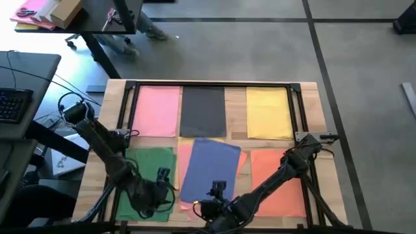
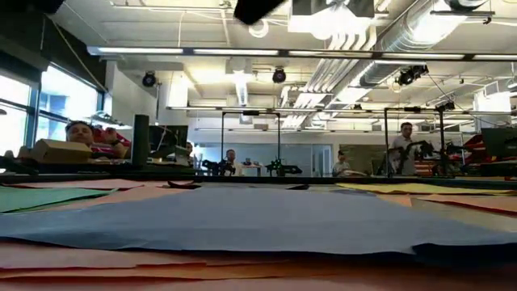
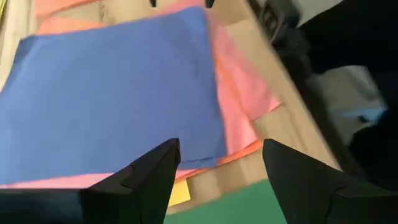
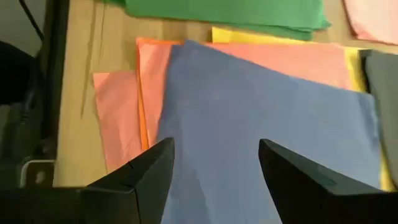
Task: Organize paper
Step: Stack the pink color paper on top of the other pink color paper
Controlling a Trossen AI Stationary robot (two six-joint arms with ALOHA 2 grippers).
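From above, at the far left I see my left gripper point(image 1: 162, 174) near the table's front edge, over the inner edge of the green sheet point(image 1: 148, 170). In its wrist view the fingers stand apart with nothing between them, the green sheet point(image 3: 249, 202) just beneath and the blue one ahead. Behind the green sheet, the pink sheet point(image 1: 157, 110) lies flat in the back row on the wooden table point(image 1: 312, 104).

Moving to the middle, the dark grey sheet point(image 1: 203, 110) sits beside the pink one. In front of it the blue sheet point(image 1: 209, 168) lies tilted on top of a loose pile, with pink, orange and yellow edges point(image 4: 121, 118) sticking out under it. My right gripper point(image 1: 217, 188) hovers at the blue sheet's front edge, fingers spread wide and empty in the wrist view.

To the right, the yellow sheet point(image 1: 269, 112) lies in the back row and the orange sheet point(image 1: 281, 174) in front, under my right arm.
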